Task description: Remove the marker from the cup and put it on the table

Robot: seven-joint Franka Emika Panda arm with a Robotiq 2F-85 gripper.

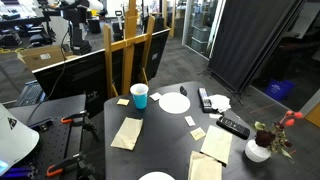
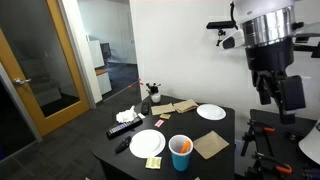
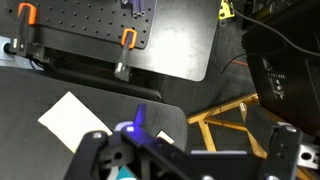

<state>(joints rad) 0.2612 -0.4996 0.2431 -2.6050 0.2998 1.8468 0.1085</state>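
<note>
The teal-blue cup (image 1: pixel 139 96) stands on the dark table (image 1: pixel 165 125) near its edge, and it shows closer in an exterior view (image 2: pixel 180 153). The orange marker (image 2: pixel 183 146) shows only as an orange patch in the cup's mouth. My gripper (image 2: pixel 268 88) hangs high by the table's edge, well apart from the cup, open and empty. In the wrist view the gripper (image 3: pixel 190 150) fills the bottom with its fingers spread wide. A sliver of teal shows at that view's lower edge (image 3: pixel 123 174).
On the table are white plates (image 1: pixel 174 102) (image 2: pixel 147 143), brown napkins (image 1: pixel 127 132), black remotes (image 1: pixel 233 127) and a white vase with red flowers (image 1: pixel 260 148). A black cart with orange-handled clamps (image 1: pixel 55 115) stands beside the table, and a wooden easel (image 1: pixel 128 45) behind it.
</note>
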